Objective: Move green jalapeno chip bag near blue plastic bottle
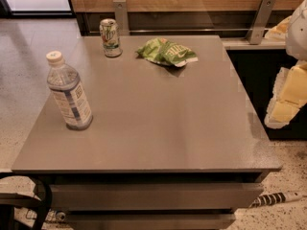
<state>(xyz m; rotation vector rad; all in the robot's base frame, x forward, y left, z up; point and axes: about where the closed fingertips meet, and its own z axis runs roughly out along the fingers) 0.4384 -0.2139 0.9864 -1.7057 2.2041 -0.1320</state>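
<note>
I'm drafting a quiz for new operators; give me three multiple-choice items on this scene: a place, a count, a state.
1. Where is the green jalapeno chip bag? A) near left corner B) far part of the table, right of the soda can C) on the floor
2. How many items are on the table? A) two B) three C) five
3. How is the blue plastic bottle? A) upright, capped B) tipped over C) capless
Key: 1B, it lies right of the can at the back; 2B, bottle, can, bag; 3A, it stands, white cap on; the hand hangs off the table's right side.
</note>
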